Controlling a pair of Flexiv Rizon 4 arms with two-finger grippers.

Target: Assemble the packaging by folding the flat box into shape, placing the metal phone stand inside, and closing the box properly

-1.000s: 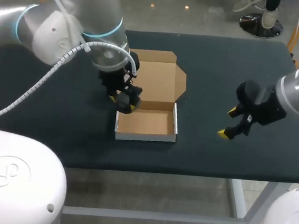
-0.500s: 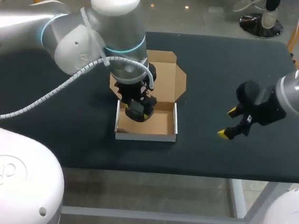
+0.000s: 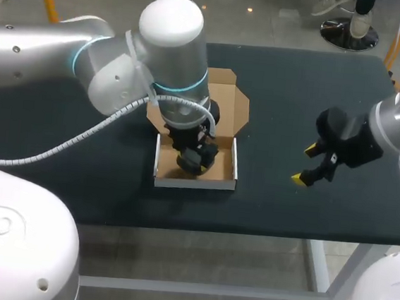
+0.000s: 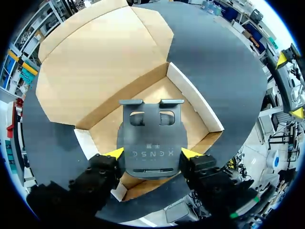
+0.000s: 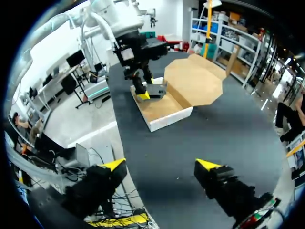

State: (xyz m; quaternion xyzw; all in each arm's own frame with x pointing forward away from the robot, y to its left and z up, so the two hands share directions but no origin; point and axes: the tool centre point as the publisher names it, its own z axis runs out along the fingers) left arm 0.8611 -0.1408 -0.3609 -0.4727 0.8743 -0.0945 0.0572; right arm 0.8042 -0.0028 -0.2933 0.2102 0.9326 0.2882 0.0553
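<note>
Left wrist view: stand [image 4: 151, 136] in left claw [image 4: 152, 153]

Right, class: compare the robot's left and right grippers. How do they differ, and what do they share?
The left gripper is shut on the phone stand; the right gripper is open and empty. The left gripper is over the open box; the right gripper is above bare table, away from the box. Both have black fingers with yellow tips.
</note>
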